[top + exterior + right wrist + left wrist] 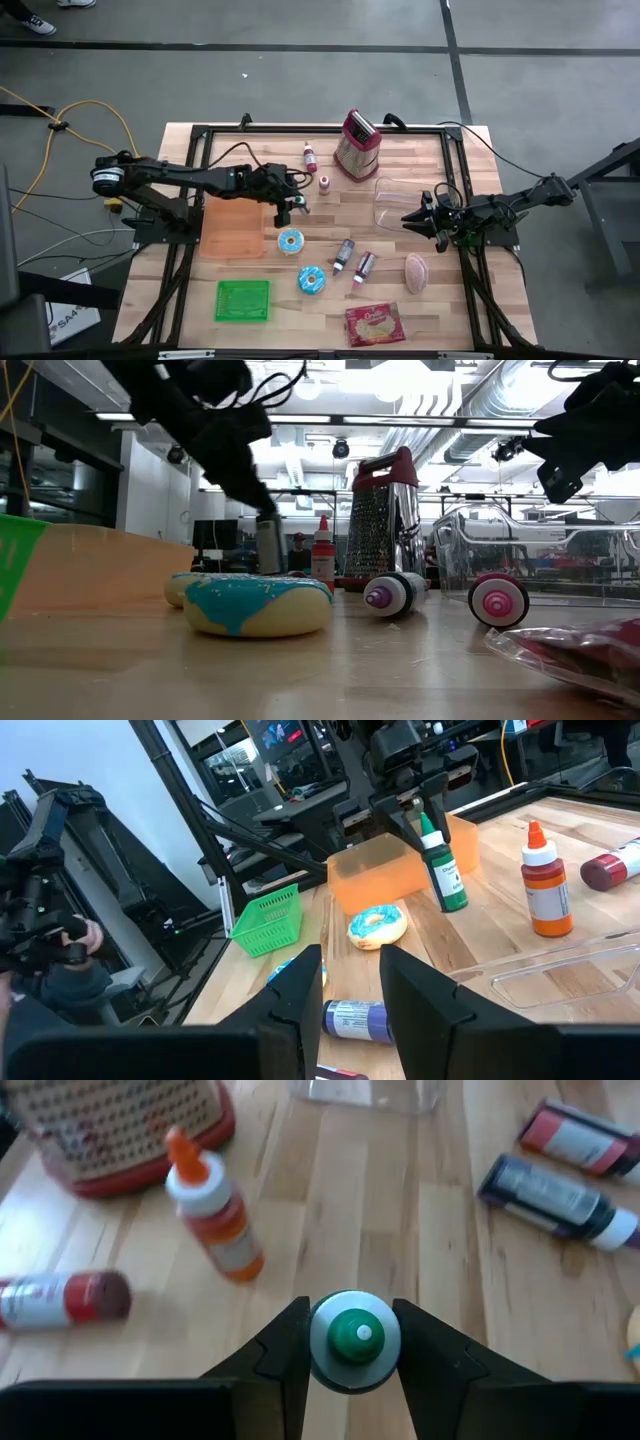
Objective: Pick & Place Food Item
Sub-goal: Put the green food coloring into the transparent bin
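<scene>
Your left gripper [352, 1342] has its jaws clamped on the green-capped bottle [443, 870], pinching it just under the cap so it hangs tilted, bottom down. The low view shows the base at or just above the worktop [400, 170]; can't tell if it touches. It sits near the middle, beside the orange tray [236, 229], with the frosted doughnut [291, 241] just in front. You likely gripped high because the neck is the narrowest part that fits the jaws. An orange bottle [215, 1215] stands just beyond; the grater [356, 146] is farther back and the clear container [398, 203] is off to the right.

Your right gripper [350, 982] waits over the right side near the clear container, jaws slightly parted, holding nothing. The green basket [243, 300] at front left looks a possible drop spot, but that's a guess
</scene>
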